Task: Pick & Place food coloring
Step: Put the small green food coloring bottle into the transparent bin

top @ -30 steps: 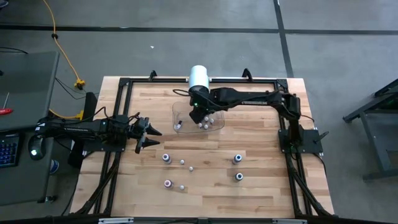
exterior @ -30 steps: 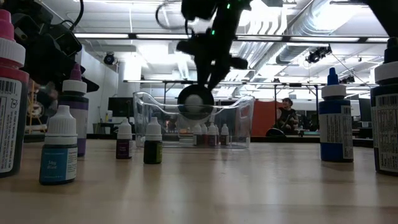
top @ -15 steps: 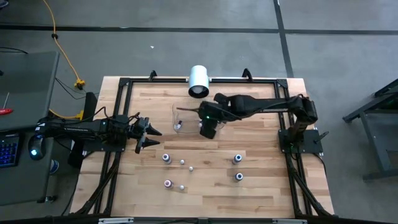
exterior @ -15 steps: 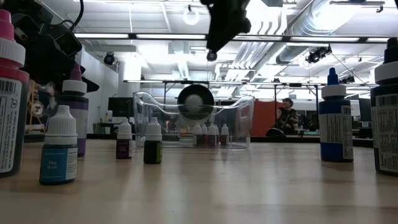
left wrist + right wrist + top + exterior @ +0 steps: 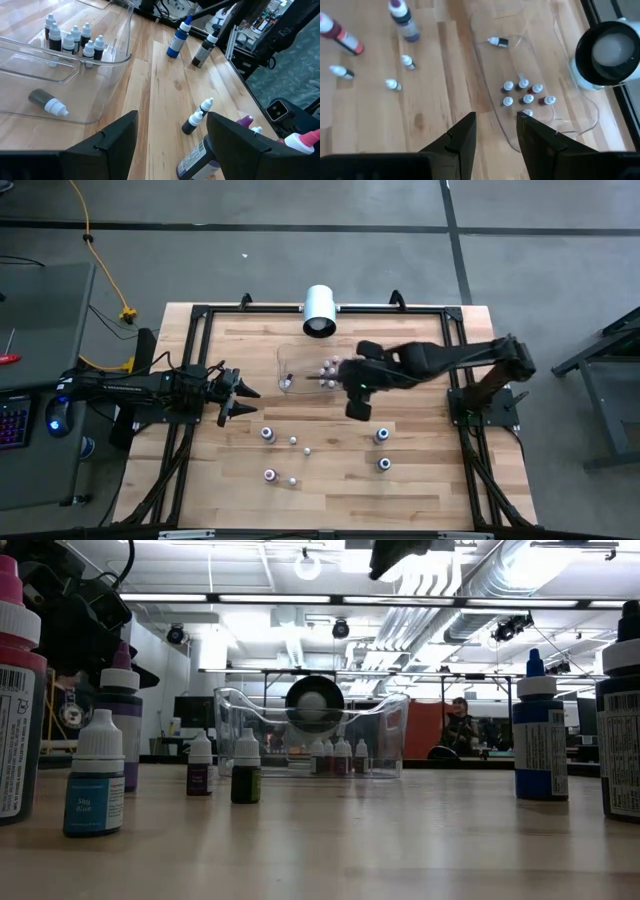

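Eight bottles (image 5: pixel 525 95) in tray (image 5: pixel 290 360), right gripper (image 5: pixel 357 408) (open, empty) hovering beside it, needing next loose bottle (image 5: pixel 381 436); left gripper (image 5: pixel 238 395) open, waiting.

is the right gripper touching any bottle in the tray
Apart. In the right wrist view the right gripper is open and empty, with the upright bottles standing well beyond its fingertips in the tray.

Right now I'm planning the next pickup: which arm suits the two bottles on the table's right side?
Right. Its open, empty gripper hangs beside those bottles; the left gripper waits at the table's left edge.
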{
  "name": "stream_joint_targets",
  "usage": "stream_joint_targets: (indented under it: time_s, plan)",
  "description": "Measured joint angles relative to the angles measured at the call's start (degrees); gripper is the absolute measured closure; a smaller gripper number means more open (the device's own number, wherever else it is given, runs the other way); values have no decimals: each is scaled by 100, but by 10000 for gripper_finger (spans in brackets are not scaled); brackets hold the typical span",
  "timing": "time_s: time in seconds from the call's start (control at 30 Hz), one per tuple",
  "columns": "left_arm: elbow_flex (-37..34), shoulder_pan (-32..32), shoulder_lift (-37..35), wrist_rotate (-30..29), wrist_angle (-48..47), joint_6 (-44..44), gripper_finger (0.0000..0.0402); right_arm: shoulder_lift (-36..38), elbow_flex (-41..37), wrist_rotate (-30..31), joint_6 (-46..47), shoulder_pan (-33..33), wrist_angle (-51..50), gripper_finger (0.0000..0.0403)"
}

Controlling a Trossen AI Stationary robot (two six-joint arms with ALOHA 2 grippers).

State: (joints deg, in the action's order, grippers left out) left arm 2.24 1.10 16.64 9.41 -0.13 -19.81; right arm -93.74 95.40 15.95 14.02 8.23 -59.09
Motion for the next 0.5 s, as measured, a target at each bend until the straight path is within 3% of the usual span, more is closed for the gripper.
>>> stream_joint_targets:
  time_s: [0.27,0.5]
  plan:
    - [0,0,2,0,-1,2,167,1142,-2310,-92,86,531,2242,272]
    - [-1,-1,1,-1,-1,2,167,912,-2775,-875,-87,993,3170,272]
